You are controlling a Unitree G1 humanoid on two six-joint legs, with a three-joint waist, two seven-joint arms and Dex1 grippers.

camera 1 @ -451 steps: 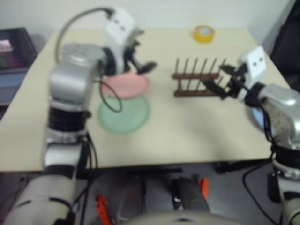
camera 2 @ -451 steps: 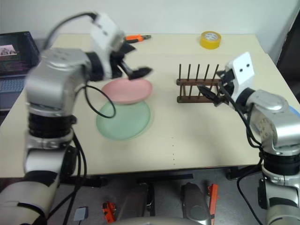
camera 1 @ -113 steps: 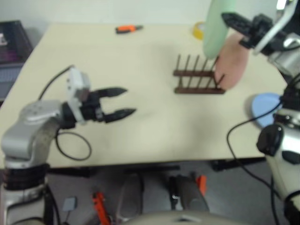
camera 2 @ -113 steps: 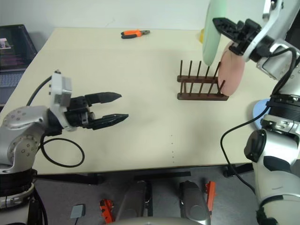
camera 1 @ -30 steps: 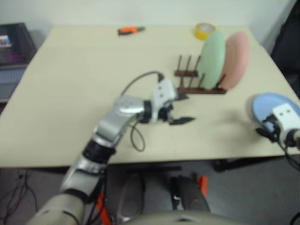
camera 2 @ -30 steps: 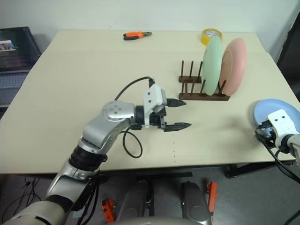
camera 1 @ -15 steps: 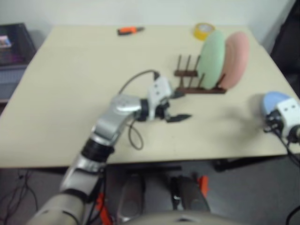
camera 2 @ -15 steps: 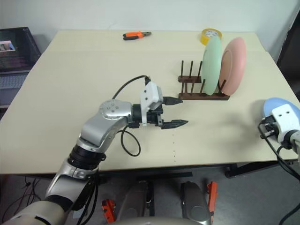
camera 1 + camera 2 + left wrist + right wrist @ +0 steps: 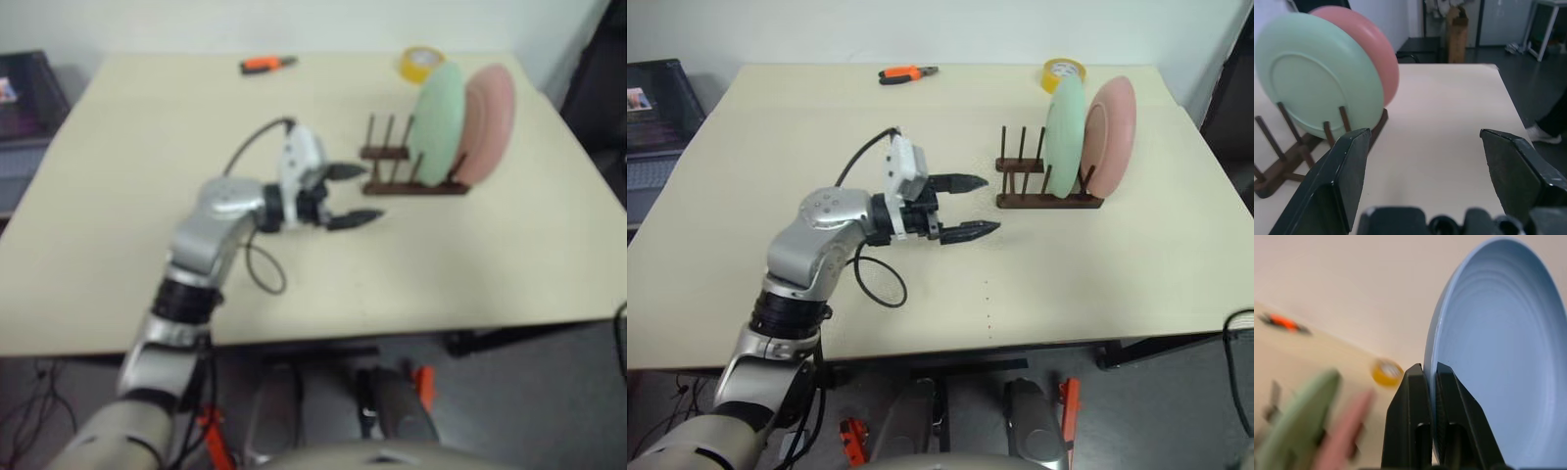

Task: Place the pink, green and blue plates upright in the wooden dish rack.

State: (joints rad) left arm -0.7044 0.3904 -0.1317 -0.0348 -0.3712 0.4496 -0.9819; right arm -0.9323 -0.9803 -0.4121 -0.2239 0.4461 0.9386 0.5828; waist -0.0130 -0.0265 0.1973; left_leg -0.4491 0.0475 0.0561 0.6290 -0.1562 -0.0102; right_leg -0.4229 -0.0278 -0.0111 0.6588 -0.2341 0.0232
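Two plates stand upright in the wooden dish rack (image 9: 1046, 188): one green plate (image 9: 1065, 125), one pink plate (image 9: 1110, 121). The right gripper (image 9: 1432, 382) jaws pinch one blue plate (image 9: 1498, 352). The left gripper (image 9: 970, 207) jaws are wide, over the desk (image 9: 1136, 284). No writing readable

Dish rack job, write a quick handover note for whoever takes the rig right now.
Left gripper: open, empty, hovering over the table beside the wooden dish rack.
Right gripper: shut on the rim of the blue plate, holding it on edge in the air.
Done: green plate and pink plate stand upright in the rack, green on the left gripper's side of pink, leaning close together.
Left: slot the blue plate into the free pegs next to the green one, then release.
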